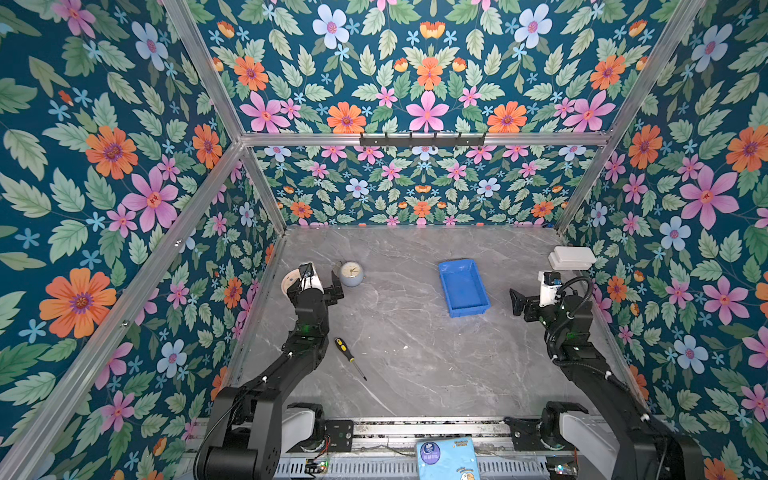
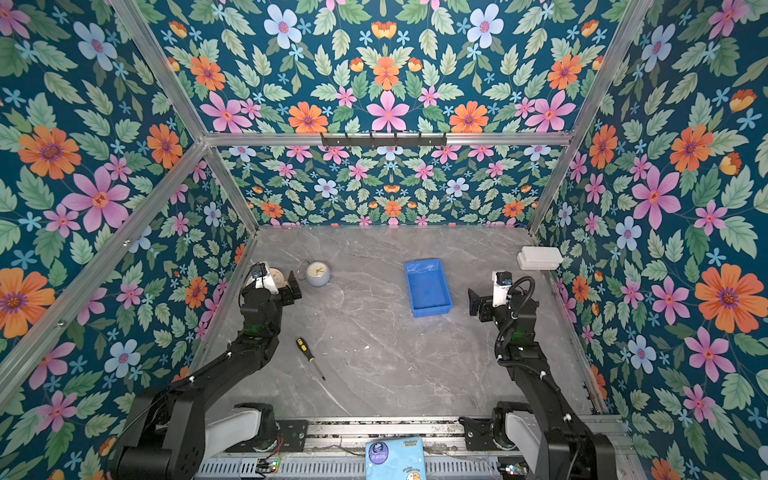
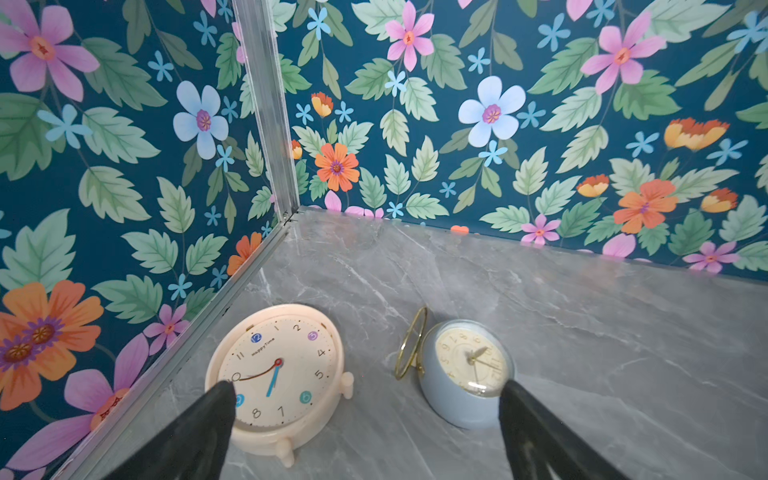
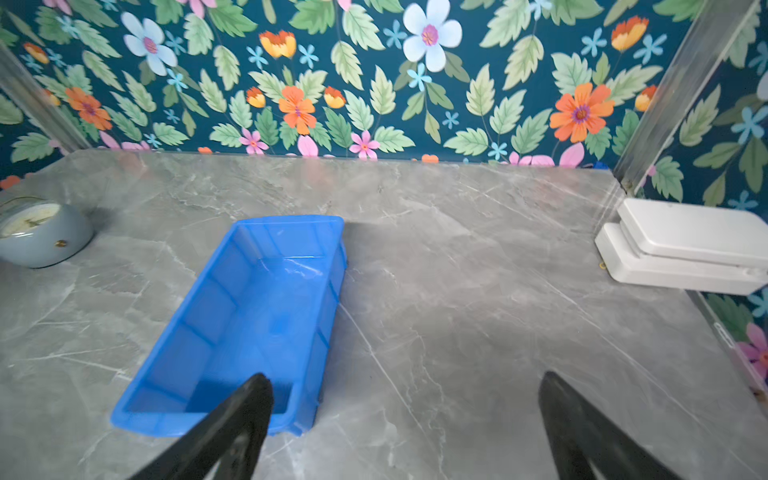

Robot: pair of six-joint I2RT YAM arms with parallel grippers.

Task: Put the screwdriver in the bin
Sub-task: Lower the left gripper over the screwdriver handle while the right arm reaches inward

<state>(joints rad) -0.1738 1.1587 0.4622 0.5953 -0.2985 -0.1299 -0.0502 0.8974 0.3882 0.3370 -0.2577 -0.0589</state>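
Observation:
The screwdriver (image 1: 350, 358) (image 2: 311, 359), with a black-and-yellow handle and a thin dark shaft, lies flat on the grey marble table near the front left, beside the left arm's forearm. The blue bin (image 1: 463, 291) (image 2: 428, 289) (image 4: 257, 316) sits empty right of centre. My left gripper (image 1: 314, 286) (image 2: 272, 286) (image 3: 369, 388) hovers open over two clocks at the left wall, well behind the screwdriver. My right gripper (image 1: 536, 297) (image 2: 492, 297) (image 4: 405, 380) is open with nothing in it, just right of the bin's near corner. Neither wrist view shows the screwdriver.
A cream-pink clock (image 3: 278, 370) (image 1: 289, 279) lies against the left wall, and a grey-blue clock (image 3: 465, 370) (image 1: 351, 274) (image 4: 37, 232) stands beside it. Two stacked white flat boxes (image 1: 571, 257) (image 4: 685, 249) sit at the right wall. A blue packet (image 1: 446, 457) lies on the front rail.

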